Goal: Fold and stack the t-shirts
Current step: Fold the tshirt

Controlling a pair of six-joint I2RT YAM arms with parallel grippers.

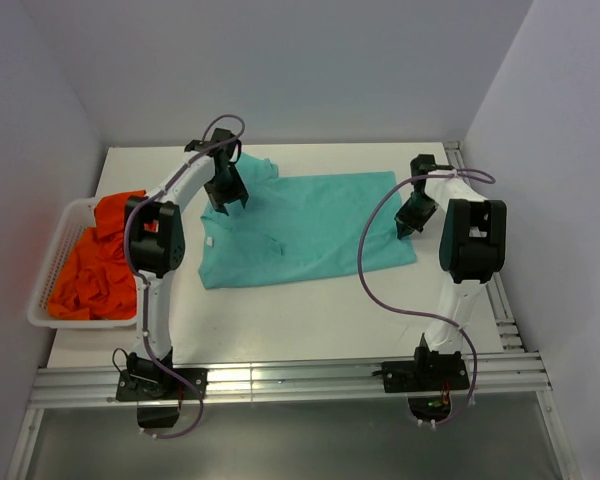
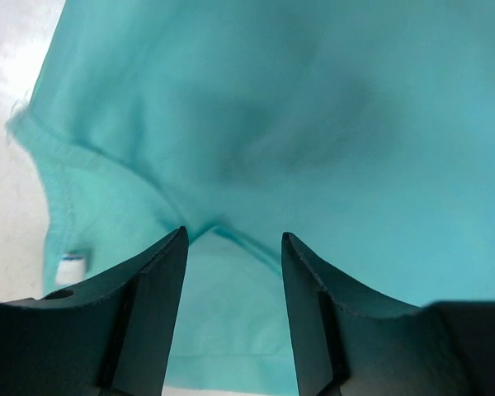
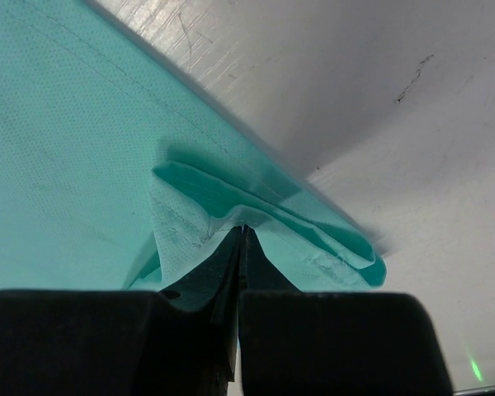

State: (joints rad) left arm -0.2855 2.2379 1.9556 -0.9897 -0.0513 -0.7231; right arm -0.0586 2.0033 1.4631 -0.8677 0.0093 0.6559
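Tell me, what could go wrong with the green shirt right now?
The right pincer is shut on a small bunched fold at the edge of the teal shirt, while the left pincer stands open above the collar. If only the right one pulls, the shirt might drag crooked or wrinkle. That small pinch could also slip out.

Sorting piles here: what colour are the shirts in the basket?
The shirts are bright orange-red; top external view shows it best.
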